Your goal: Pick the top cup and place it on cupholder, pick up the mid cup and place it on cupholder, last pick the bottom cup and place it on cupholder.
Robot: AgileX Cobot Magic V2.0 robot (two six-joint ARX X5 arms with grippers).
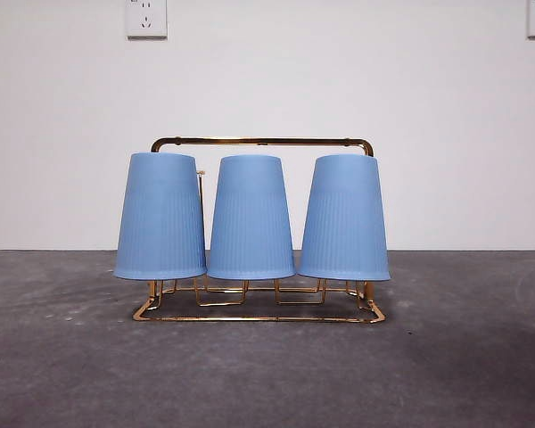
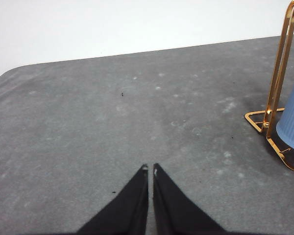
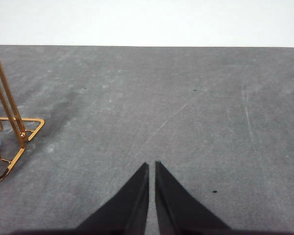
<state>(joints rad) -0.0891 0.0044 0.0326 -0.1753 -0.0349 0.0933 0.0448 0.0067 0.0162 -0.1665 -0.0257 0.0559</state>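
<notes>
Three blue cups (image 1: 251, 218) inverted side by side on gold cupholder (image 1: 260, 142), mid-bench (image 1: 267, 374). Left tool (image 2: 150, 169) and right tool (image 3: 152, 165) both narrowed to a slit, holding nothing, low over bare bench either side.

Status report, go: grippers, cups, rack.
Left gripper and right gripper shut, empty, low over table. Three blue cups upside down on cupholder. Nothing in the way.

Left end effector (image 2: 150, 168): hovering low, jaws pressing nearly together, holding nothing.
Right end effector (image 3: 152, 165): hovering low, jaws nearly together, gripping nothing.
</notes>
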